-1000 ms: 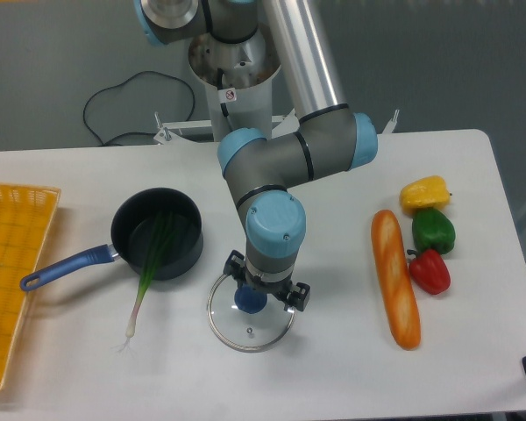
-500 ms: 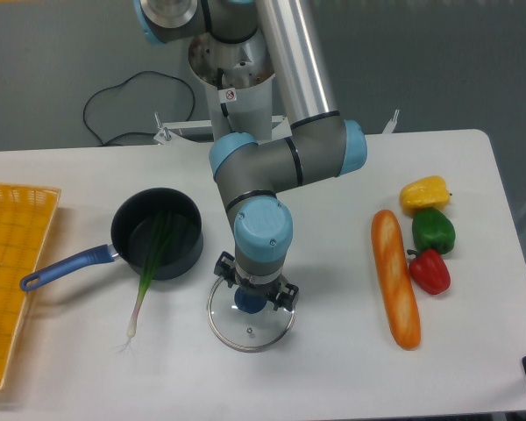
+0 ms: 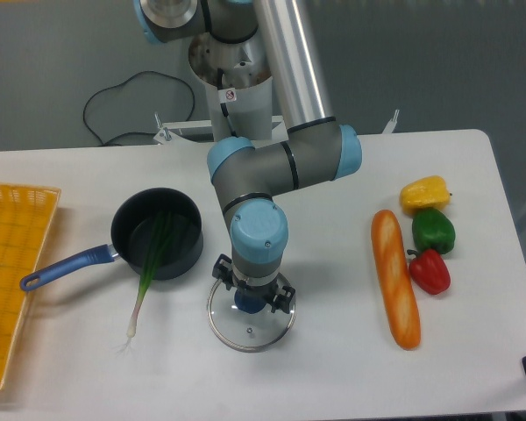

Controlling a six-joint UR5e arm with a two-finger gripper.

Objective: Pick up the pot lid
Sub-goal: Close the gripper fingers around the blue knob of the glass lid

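The white worktop (image 3: 359,377) holds up all the things here. The big gray arm (image 3: 307,53) comes in from the top of the frame and bends over the middle. The black pan (image 3: 136,224) sits left of the middle, with its blue handle going to the lower left.

The end effector (image 3: 255,285) points down, just below the middle of the frame. It is open: its two jaws stand apart, and nothing is in its grip. The lid (image 3: 270,331) lies flat below it, low in the middle of the frame. It is see-through, with a shiny rim.

The blue knob (image 3: 249,303) on top shows in the gap between the jaws. So I think the step now is to get the jaws around the knob. From this side I can't be sure how far down they are, or if they touch it. If they are too high, the next move is to go down a bit, one jaw on each side. Then they should close on the knob and lift straight up, so the lid does not tip or slip.
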